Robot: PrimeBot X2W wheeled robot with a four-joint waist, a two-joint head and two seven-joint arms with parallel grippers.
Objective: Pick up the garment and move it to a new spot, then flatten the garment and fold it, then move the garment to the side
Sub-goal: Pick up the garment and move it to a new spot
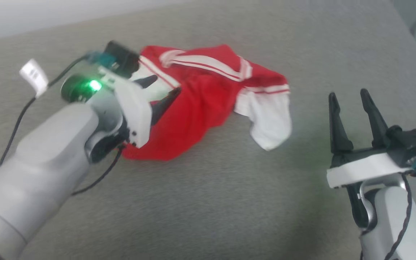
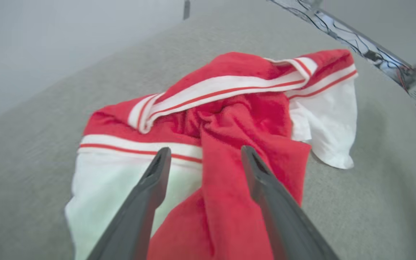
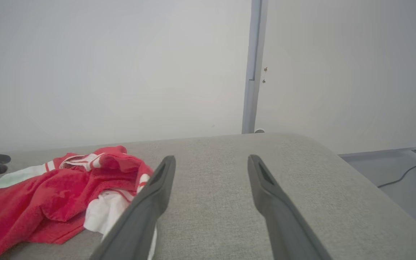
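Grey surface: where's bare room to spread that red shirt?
Bare grey surface lies near the robot, from the left gripper across to the right gripper, and beyond the right gripper to the far edge. It's crowded where the left gripper hangs over the garment.

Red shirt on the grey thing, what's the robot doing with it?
The robot is working on the red and white shirt, which lies in a crumpled heap on the grey padded surface. Its left gripper is right over the shirt's left end with its fingers spread open and no cloth pinched between them. The right gripper is open too, off to the right of the shirt and apart from it. The shirt is not yet flattened or folded.
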